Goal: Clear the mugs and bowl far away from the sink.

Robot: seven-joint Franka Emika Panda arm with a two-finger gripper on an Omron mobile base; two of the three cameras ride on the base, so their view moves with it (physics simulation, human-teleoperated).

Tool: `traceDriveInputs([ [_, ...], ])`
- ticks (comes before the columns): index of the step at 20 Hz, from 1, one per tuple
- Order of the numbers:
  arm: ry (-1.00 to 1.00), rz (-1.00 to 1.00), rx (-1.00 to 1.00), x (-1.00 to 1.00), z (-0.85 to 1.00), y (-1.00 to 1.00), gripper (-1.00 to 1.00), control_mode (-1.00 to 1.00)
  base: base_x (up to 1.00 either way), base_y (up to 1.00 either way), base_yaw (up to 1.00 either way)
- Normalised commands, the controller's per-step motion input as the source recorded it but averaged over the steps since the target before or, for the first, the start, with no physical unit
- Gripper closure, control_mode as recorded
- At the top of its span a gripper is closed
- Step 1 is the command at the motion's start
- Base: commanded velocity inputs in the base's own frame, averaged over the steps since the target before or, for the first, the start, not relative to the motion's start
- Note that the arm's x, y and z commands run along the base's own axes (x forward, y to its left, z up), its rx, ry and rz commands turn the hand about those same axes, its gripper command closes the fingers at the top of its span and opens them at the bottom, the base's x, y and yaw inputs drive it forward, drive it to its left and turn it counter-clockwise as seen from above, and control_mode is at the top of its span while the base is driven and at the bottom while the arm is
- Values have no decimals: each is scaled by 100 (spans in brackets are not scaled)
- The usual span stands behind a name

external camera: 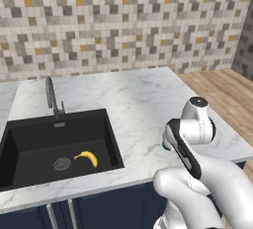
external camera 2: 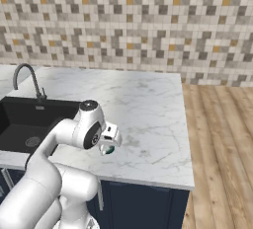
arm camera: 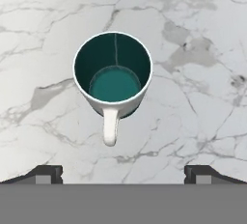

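Two dark finger tips [arm camera: 48,174] of my gripper [arm camera: 123,175] are standing wide apart at the bottom of the hand view, holding nothing, and I am looking straight down between them onto a mug [arm camera: 113,73]. That mug is sitting upright on the white marble counter [arm camera: 202,49], below the spread jaws and apart from both tips. Its outside is showing pale and silvery, its inside is teal-green, and its handle is pointing toward the gripper.

Looking from the right base view, I am seeing the hand hanging low over the counter near its front edge, with a sliver of the teal mug [external camera 2: 108,149] peeking out just under it. From the left base view, the arm is covering most of the mug, and only a small green edge [external camera: 163,146] is showing beside the wrist.

Moving outward, the black sink [external camera: 29,144] is set into the counter well to the left of the mug, near the front edge. A grey gooseneck faucet [external camera: 50,95] is rising behind the basin. A yellow banana [external camera: 88,157] is lying on the sink floor, just beside the round metal drain [external camera: 62,164]. A mosaic tile wall [external camera: 123,20] is running along the back edge of the counter, and a wooden floor [external camera 2: 222,139] is lying past its right end.
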Motion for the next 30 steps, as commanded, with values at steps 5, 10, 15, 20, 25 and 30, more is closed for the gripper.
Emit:
traceDriveInputs([
  [5,0,0,1,10,-23,0,-100,-100,0,0,0],
  [10,2,0,2,16,-28,0,-100,-100,0,0,0],
  [15,0,0,0,20,-29,0,-100,-100,0,0,0],
  [20,0,0,1,2,-29,0,-100,-100,0,0,0],
  [25,0,-2,0,6,-29,2,-100,-100,0,0,0],
  [30,0,-4,0,0,-27,10,-100,-100,0,0,0],
])
